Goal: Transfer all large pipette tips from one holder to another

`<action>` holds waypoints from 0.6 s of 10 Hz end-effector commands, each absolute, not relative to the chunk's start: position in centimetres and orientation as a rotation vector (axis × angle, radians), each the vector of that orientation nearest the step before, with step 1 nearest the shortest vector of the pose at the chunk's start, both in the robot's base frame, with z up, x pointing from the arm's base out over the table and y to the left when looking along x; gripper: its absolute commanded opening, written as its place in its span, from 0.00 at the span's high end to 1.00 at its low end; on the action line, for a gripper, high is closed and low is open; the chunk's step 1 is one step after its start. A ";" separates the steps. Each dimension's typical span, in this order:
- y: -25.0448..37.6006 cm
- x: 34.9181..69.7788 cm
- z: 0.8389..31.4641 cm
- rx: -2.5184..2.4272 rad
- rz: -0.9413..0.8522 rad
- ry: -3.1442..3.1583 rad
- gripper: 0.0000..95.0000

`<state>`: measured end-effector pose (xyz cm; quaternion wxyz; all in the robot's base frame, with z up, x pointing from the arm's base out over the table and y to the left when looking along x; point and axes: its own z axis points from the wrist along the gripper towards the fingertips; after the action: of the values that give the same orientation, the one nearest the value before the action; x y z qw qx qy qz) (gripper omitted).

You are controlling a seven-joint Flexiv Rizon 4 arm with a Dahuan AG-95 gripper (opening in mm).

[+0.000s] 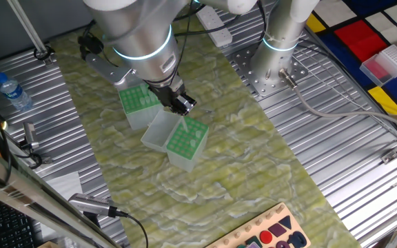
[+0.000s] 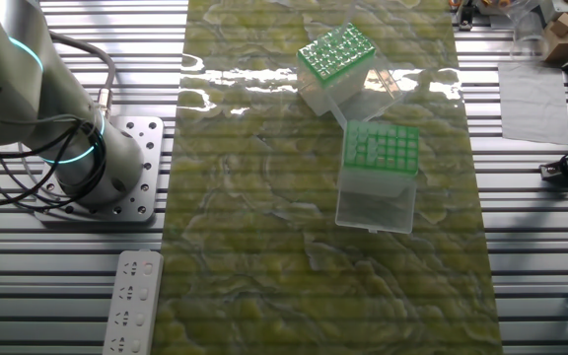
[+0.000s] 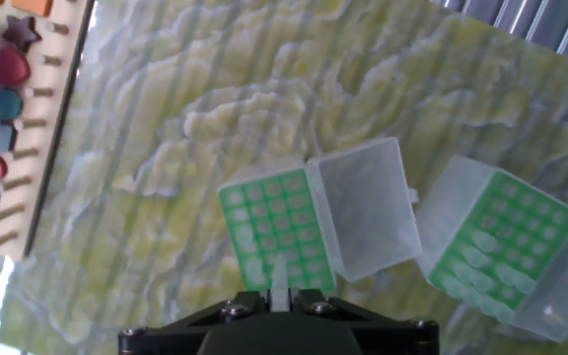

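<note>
Large pipette tips (image 3: 486, 258): sitting in rows in the right-hand holder (image 1: 138, 103) of the hand view, that rack lying across the mat, away from the arm's base, in the one fixed view; a single tip (image 3: 279, 286) is standing between the fingers, over the other rack.

Receiving holder (image 3: 282, 235): lying left of its hinged clear lid (image 3: 368, 222) in the hand view, its green grid showing mostly open holes.

End effector (image 1: 182, 105): hovering over the near edge of the receiving holder, fingers pressed in on the one pale tip, which is pointing down toward the grid.

Handling: judged to be very light, stiff, thin-walled plastic, smooth and likely to slip or tilt if pinched off-centre; the round upper collar looks like the place to take hold, with the taper left free to find its hole.

Edges: the two holders are sitting near each other, corner toward corner, with the open lid between them; a tilted tip could catch on a hole rim.

Open room: the marbled green mat (image 2: 264, 247) on the surface is offering free space around both racks; the shape-sorting board (image 3: 3, 108) is lying well apart at the left of the hand view, and the water bottle (image 1: 12, 91) is standing well off the mat.
</note>
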<state>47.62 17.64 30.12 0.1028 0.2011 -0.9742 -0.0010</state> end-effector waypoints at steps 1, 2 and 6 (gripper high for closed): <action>17.1 47.7 30.9 0.815 0.106 -2.778 1.00; 16.1 47.8 31.3 0.947 0.150 -2.717 1.00; 11.6 48.6 31.5 1.161 0.199 -2.604 1.00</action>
<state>48.44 13.26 31.51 0.1379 0.3674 -0.9178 0.0601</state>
